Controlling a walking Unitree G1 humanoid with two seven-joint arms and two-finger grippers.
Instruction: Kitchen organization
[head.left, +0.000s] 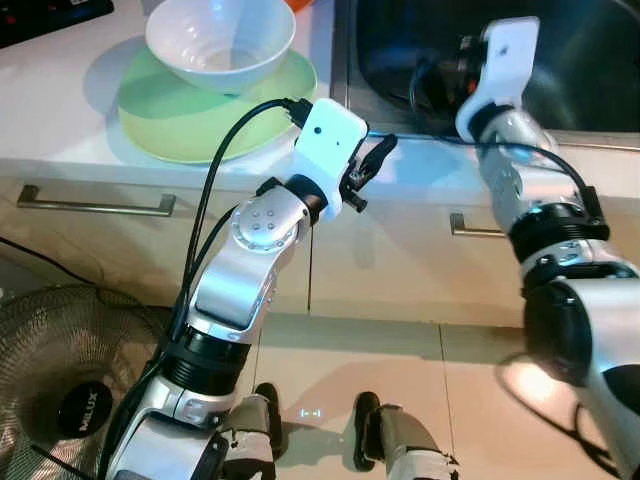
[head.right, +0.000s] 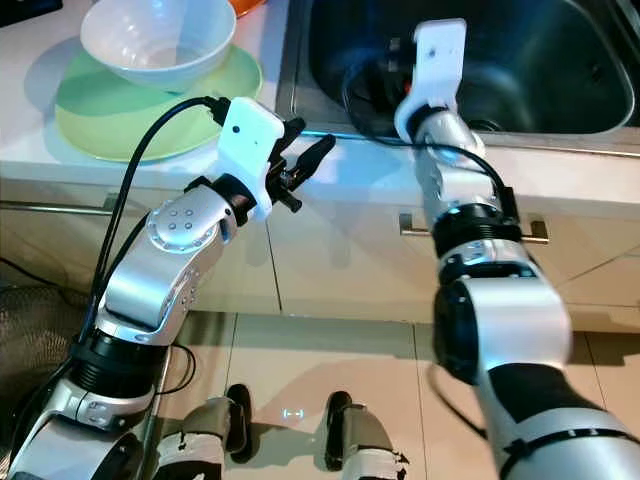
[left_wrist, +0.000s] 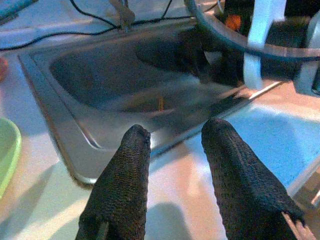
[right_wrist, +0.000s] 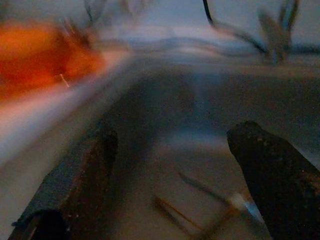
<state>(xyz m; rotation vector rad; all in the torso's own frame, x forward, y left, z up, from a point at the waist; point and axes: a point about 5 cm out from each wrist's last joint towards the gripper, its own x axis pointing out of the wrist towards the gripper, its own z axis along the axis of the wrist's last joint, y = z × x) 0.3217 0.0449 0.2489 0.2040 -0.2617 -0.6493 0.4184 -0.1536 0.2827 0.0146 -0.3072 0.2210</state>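
Observation:
A white bowl (head.left: 220, 40) sits on a light green plate (head.left: 200, 115) on the white counter at the left. To the right of them lies a steel sink (head.right: 560, 60). My left gripper (head.left: 372, 160) hovers over the counter's front edge by the sink's near-left corner; it is open and empty, its fingers (left_wrist: 125, 170) apart in the left wrist view. My right arm reaches down into the sink. My right gripper (right_wrist: 175, 135) is wide open above the basin floor, where a few thin sticks (right_wrist: 200, 212) lie, blurred.
Below the counter are cabinet drawers with metal handles (head.left: 95, 205). A floor fan (head.left: 60, 390) stands at the lower left beside my left arm. An orange object (head.left: 300, 4) lies behind the bowl. Black cables (head.left: 215, 180) trail from my left wrist.

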